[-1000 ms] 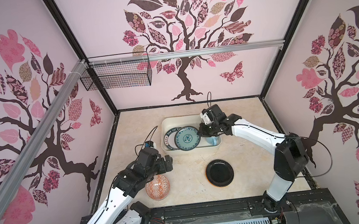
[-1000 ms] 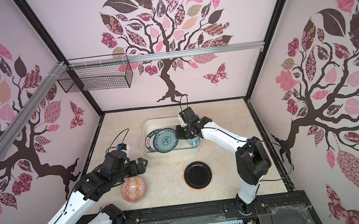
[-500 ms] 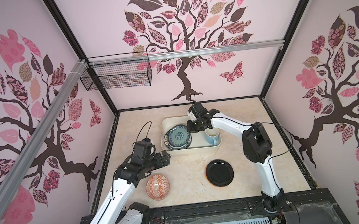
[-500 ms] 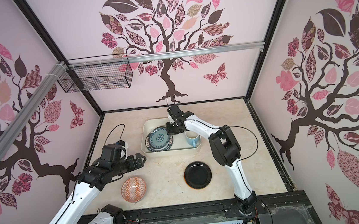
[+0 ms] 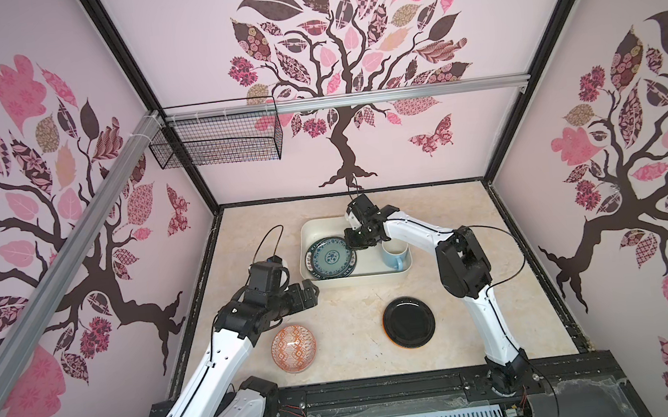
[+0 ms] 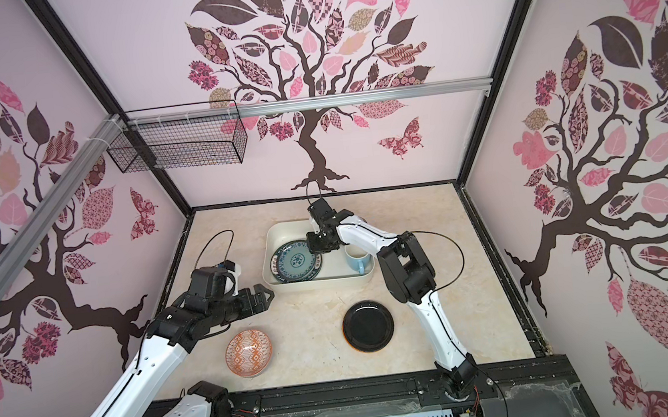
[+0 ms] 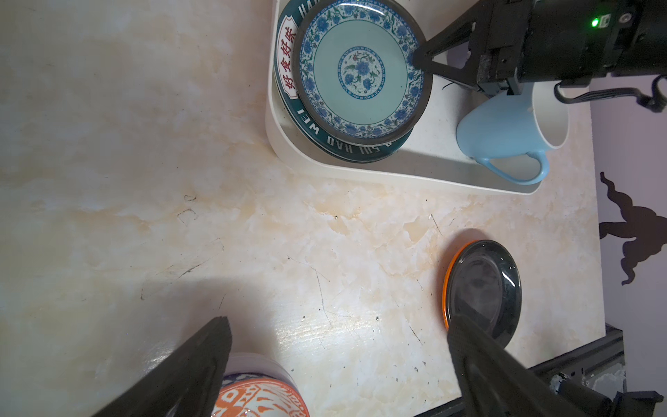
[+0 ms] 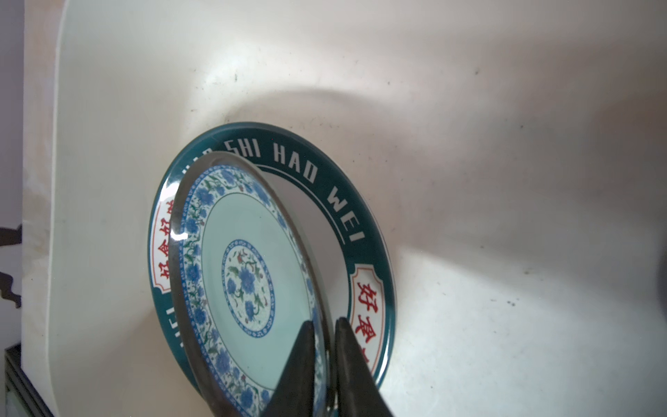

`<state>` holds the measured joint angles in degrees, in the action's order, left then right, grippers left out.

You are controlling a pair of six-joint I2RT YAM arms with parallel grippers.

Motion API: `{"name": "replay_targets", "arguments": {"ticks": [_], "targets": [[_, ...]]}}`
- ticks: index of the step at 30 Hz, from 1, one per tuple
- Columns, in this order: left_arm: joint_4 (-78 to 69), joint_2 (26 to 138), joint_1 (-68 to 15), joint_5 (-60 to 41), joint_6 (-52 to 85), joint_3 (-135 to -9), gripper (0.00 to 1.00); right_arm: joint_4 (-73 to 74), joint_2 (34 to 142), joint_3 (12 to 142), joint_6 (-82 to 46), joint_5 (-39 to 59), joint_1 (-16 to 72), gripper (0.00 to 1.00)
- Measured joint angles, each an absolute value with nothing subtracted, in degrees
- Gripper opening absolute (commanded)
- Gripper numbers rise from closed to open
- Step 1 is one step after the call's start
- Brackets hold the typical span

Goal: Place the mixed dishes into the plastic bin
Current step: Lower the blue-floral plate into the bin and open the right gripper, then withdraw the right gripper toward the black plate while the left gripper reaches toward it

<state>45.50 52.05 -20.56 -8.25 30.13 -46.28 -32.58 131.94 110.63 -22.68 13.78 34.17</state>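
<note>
Probably a lab test booth: tree-decal walls (image 5: 336, 71), aluminium rail (image 5: 396, 95), marble-look tabletop (image 5: 348, 333)

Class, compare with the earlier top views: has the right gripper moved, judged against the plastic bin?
Yes. The right gripper went from the bin's right end, by the light-blue mug, leftward to the teal patterned plate's rim.

Left gripper (image 7: 339, 361) jaws wide; right gripper (image 8: 323, 364) jaws narrow.

Teal patterned plate (image 7: 361, 70) atop lettered plate (image 7: 288, 72) in plastic bin (image 7: 397, 169)
</note>
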Motion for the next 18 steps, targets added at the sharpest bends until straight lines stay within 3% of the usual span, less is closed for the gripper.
{"name": "replay_targets", "arguments": {"ticks": [8,18], "targets": [[45.5,52.0,-20.5,-8.6,30.1,-46.3,0.98,-33.9,132.3,110.6,-22.0,13.2,34.2,0.34],[45.0,50.9,-20.5,-10.0,29.7,-46.3,0.98,-36.9,127.9,107.9,-20.6,8.8,34.2,0.35]]}}
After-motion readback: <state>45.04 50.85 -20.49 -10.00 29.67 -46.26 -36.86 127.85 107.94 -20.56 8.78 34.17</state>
